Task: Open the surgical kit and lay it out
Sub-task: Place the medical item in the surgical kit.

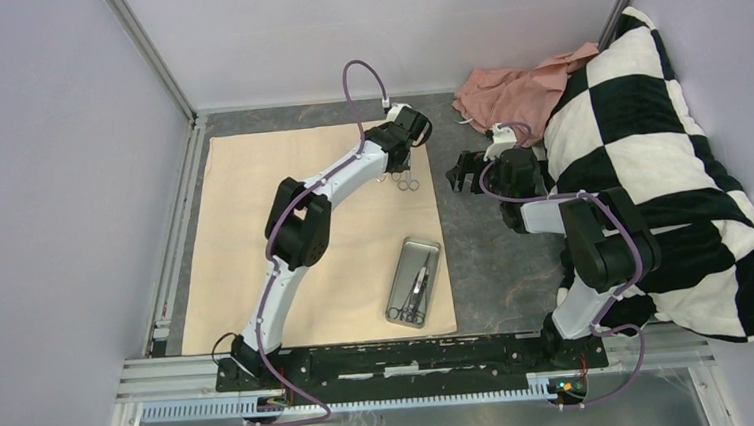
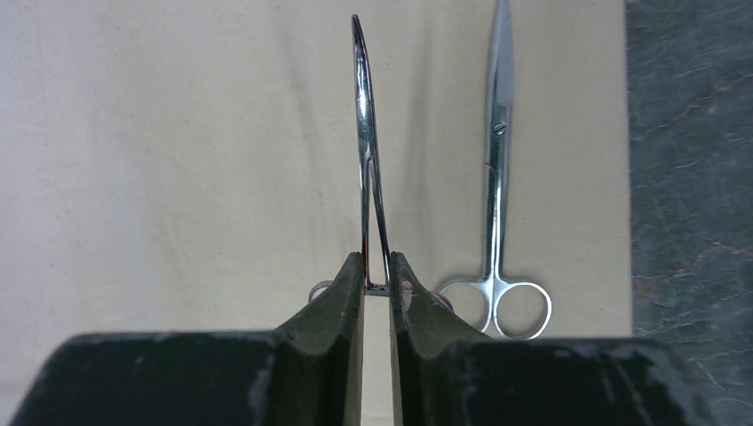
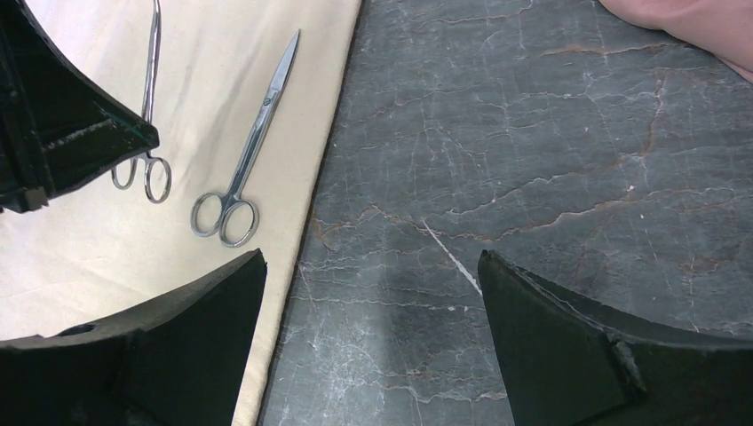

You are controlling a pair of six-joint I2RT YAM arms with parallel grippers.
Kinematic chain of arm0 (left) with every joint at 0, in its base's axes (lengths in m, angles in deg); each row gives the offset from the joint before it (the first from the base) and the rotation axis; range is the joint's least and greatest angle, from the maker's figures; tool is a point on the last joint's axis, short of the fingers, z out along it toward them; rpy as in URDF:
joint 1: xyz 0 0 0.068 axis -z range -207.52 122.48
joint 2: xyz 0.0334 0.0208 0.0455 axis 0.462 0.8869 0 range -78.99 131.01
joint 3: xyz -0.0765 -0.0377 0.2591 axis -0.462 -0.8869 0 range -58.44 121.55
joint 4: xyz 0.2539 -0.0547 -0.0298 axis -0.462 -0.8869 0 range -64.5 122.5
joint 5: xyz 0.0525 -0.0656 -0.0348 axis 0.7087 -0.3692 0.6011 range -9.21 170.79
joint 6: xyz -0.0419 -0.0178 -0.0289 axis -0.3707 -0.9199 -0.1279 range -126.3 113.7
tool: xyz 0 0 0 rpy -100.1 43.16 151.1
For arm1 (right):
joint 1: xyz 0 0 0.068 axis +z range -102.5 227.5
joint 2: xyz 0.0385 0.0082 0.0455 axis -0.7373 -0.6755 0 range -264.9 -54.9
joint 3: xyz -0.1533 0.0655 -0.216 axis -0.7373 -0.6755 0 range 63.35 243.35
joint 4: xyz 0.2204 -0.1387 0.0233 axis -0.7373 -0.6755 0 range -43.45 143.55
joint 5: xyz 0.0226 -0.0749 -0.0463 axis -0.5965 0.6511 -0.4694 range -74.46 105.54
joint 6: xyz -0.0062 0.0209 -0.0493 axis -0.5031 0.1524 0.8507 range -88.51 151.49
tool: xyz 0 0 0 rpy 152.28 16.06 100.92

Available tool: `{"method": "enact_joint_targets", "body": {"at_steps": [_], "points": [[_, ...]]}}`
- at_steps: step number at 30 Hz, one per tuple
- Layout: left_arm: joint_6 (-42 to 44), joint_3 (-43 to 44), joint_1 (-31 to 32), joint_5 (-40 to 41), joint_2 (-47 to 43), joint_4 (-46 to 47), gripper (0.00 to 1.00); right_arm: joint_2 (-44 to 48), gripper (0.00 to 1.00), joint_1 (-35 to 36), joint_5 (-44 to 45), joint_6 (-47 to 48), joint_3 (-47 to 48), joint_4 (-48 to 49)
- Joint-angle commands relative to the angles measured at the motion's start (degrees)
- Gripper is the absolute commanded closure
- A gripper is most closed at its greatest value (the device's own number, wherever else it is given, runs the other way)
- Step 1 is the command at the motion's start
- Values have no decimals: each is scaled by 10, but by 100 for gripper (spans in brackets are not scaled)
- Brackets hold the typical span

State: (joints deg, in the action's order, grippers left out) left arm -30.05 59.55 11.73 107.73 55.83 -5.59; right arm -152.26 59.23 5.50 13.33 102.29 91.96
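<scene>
Now your left jaws are pinched almost shut on the slim forceps (image 2: 364, 133) just beyond its rings, its long axis running near-to-far over the cloth (image 2: 178, 177), parallel to the scissors (image 2: 495, 177) lying just to its right. Your right jaws gape wide and empty above the counter (image 3: 533, 133); the tray (image 1: 401, 276) sits nearer you, at the cloth's right edge

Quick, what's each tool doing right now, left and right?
Left tool: closed on a slim silver instrument.
Right tool: open, holding nothing.
</scene>
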Motion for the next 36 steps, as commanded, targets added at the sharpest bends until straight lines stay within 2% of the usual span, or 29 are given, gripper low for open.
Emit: {"method": "enact_joint_targets", "body": {"at_steps": [1,29,33,36], "points": [[27,17,-4,41,5,-10,98,-4,3,-3,-2,3,20,11],[6,41,-10,24,47,-31,98,-12,2,-3,-9,3,29,7],[3,41,-10,15,49,-32,95,-12,2,-2,-10,4,28,7],[1,42,-10,14,46,-38,87,-13,2,-3,-11,4,29,7]]}}
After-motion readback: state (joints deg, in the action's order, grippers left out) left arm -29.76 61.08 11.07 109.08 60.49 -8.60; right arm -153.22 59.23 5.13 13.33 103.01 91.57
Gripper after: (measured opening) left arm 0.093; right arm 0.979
